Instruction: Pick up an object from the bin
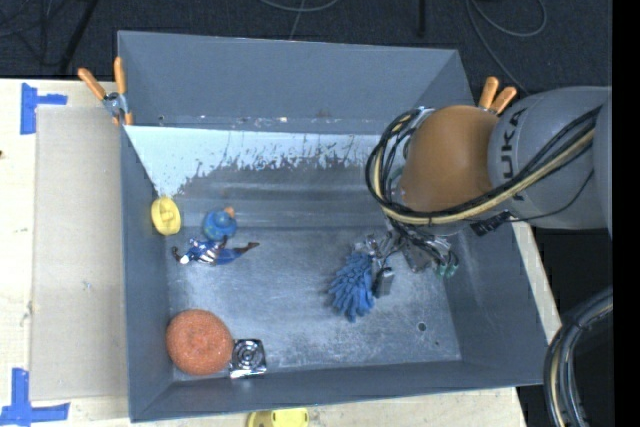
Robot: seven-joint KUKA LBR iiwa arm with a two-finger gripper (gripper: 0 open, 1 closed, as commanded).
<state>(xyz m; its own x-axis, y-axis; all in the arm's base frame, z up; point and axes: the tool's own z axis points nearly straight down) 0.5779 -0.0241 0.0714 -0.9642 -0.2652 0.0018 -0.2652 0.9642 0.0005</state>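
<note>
My gripper (385, 267) reaches down into the right half of the bin, under the orange-brown cover. Its fingertips sit at the upper right edge of a blue shaggy thing (352, 287), like a small mop head or glove, which lies on the bin floor. The fingers touch or nearly touch it; the blue thing still rests on the floor.
At the left lie a small yellow round piece (165, 215) and a blue toy figure (215, 237). An orange-red round scrubber (198, 342) sits in the front left corner, with a small shiny metal clip (247, 356) beside it. The arm comes in from the right.
</note>
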